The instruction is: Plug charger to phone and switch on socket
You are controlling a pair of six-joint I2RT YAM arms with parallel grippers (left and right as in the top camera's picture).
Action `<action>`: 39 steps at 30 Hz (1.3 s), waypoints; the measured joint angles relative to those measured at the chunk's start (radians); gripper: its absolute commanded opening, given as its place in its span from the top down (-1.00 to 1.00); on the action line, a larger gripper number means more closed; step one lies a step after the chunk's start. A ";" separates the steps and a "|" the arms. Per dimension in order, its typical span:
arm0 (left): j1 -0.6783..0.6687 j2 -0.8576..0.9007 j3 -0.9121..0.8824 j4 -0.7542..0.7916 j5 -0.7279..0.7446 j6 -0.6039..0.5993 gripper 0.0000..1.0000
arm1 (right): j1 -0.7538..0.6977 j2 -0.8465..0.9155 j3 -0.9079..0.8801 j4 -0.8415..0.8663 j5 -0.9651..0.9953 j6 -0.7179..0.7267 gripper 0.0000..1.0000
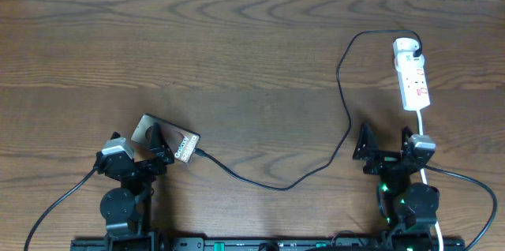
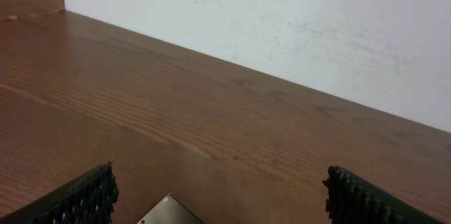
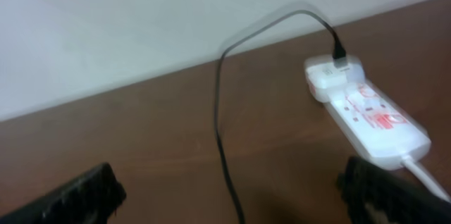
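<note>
Wooden table (image 1: pixel 237 46), phone (image 1: pixel 183 145) front left, charger (image 1: pixel 278 188) apparently reaching its edge, winding to socket (image 1: pixel 414 81) far right.

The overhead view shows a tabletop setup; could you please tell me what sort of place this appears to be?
Probably an indoor workbench in a lab or office: a wood-grain table set against a plain white wall, with a phone, a black charger cable and a white power strip laid out.

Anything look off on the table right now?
Nothing spilled or damaged. The phone lies skewed to the table edge. The charger tip sits at one end of it; I cannot tell whether it is plugged in.
</note>
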 measured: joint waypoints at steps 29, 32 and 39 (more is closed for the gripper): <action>0.000 0.001 0.000 0.000 0.000 0.000 -0.84 | -0.018 -0.106 -0.001 -0.044 -0.104 -0.215 -0.99; 0.000 0.001 0.000 0.000 0.000 0.000 -0.84 | -0.018 -0.106 -0.001 -0.044 -0.104 -0.217 -0.99; 0.000 0.001 0.000 0.000 0.000 0.000 -0.85 | -0.018 -0.106 -0.001 -0.044 -0.104 -0.217 -0.99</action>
